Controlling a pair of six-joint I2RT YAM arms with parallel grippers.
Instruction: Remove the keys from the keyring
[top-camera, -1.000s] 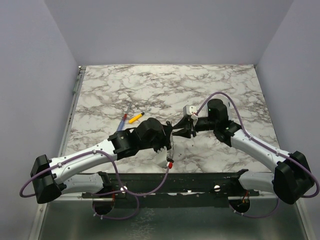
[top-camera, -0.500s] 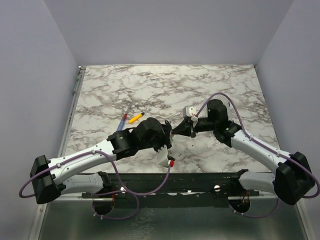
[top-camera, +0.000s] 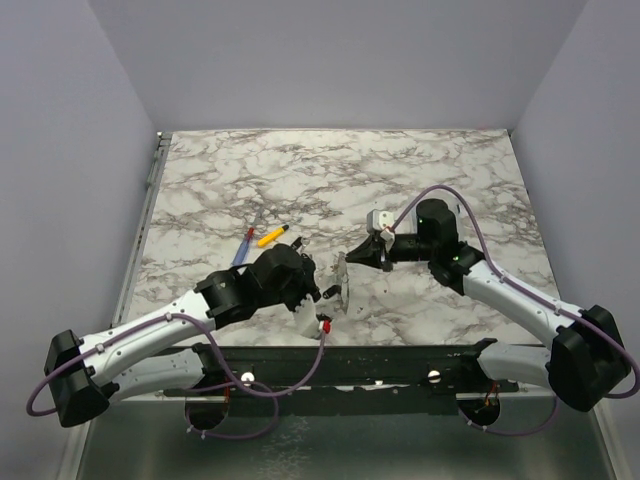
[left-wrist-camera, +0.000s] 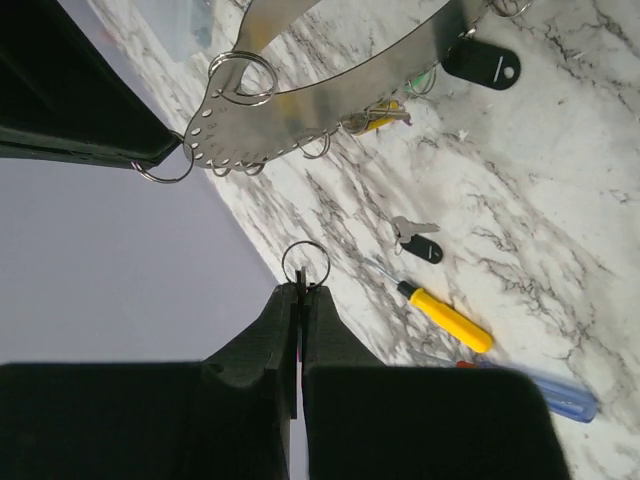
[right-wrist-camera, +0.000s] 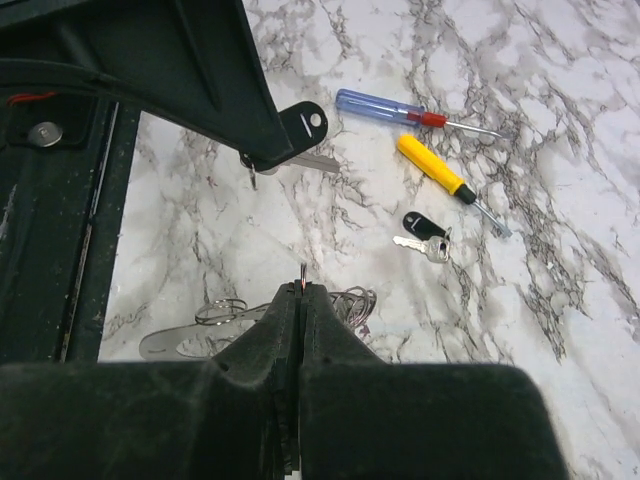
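my left gripper (left-wrist-camera: 300, 290) is clenched on a small split ring (left-wrist-camera: 305, 262). the ring pokes out past the fingertips and sits apart from the keyring (left-wrist-camera: 260, 125). the keyring is that long steel band with holes, and it hangs up off the table (top-camera: 300, 180) between my two arms. my right gripper (right-wrist-camera: 300, 290) is pinched tight too. in the left wrist view it seems to have the band by a little loop at the wide end, so i reckon it's the one carrying it.

the bit that matters: the band lies ahead of and above my left fingers. its long axis slants from the wide end near me to the narrow end further off. the keys (left-wrist-camera: 375, 118) dangle off that far stretch with a black tag (left-wrist-camera: 480, 62) beside them, so they're further from my left fingers than the bare wide end. left looks like the arm to go for them, once it's dropped the ring.

a loose key (left-wrist-camera: 418, 243) with a black head lies flat on the marble near a yellow screwdriver (left-wrist-camera: 445, 318) and a blue screwdriver (left-wrist-camera: 545, 395). there's open marble round it for setting stuff down, though i'd guess it's slick.
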